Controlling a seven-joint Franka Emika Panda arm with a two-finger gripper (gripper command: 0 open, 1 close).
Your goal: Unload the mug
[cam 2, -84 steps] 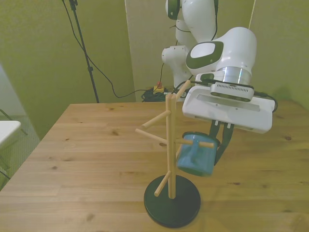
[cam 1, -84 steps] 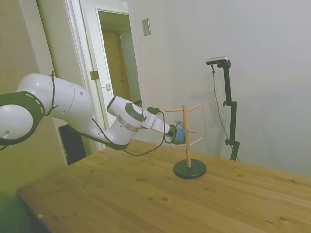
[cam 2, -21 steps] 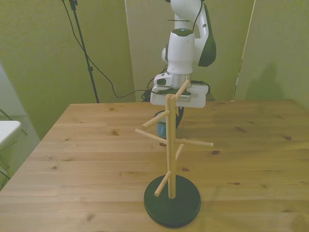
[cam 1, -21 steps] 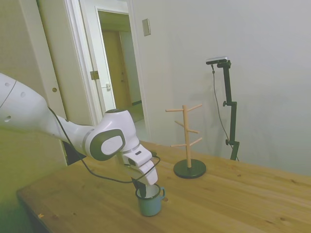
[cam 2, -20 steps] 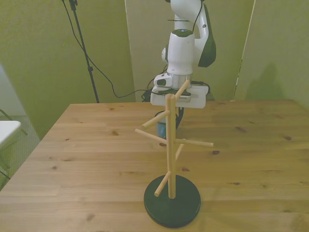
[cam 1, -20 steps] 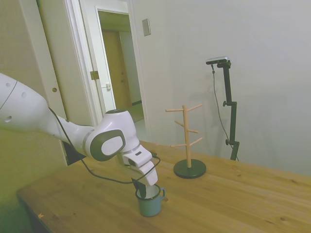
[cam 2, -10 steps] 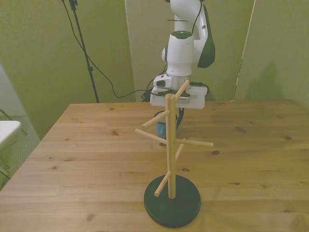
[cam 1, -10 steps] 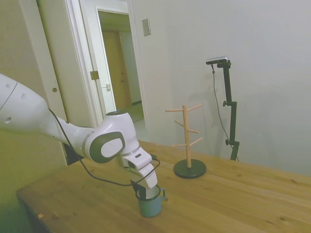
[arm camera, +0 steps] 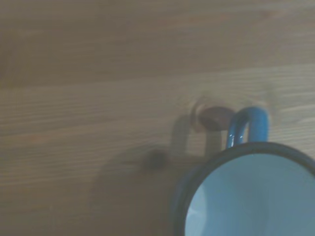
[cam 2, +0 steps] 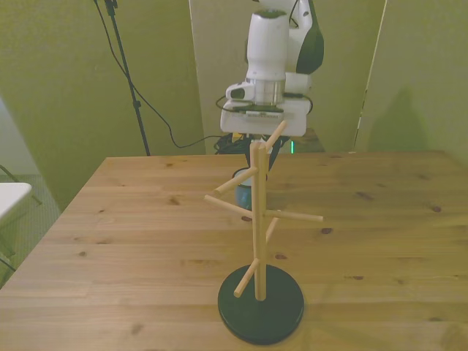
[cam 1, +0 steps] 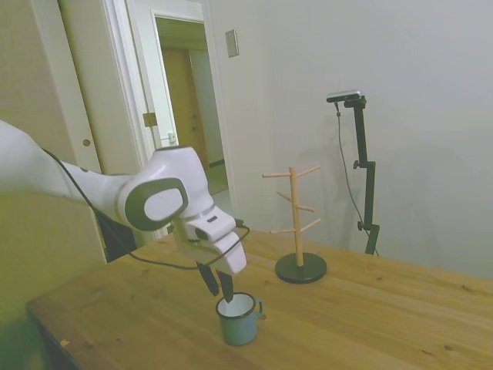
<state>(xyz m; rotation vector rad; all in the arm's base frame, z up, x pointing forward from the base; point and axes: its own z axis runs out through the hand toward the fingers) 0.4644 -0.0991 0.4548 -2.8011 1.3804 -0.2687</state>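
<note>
The mug (cam 1: 239,318) stands upright on the wooden bench (cam 1: 370,316), well apart from the wooden peg tree (cam 1: 296,223). No mug hangs on the tree's pegs. The mug's little handle points toward the tree.

The gripper (cam 1: 218,285) hangs just above the mug's rim, on the side away from the tree. Its jaws are a little apart and hold nothing. They do not touch the mug.

In the wrist view the mug's white inside (arm camera: 256,201) and its blue handle (arm camera: 246,125) show from above, with bare wood all around.

It looks like the job is nearly done: the mug is off the tree and set down. The step in hand looks like letting go and pulling away. The next move should be straight up and away, so the jaws do not bump the rim and tip the mug.
</note>
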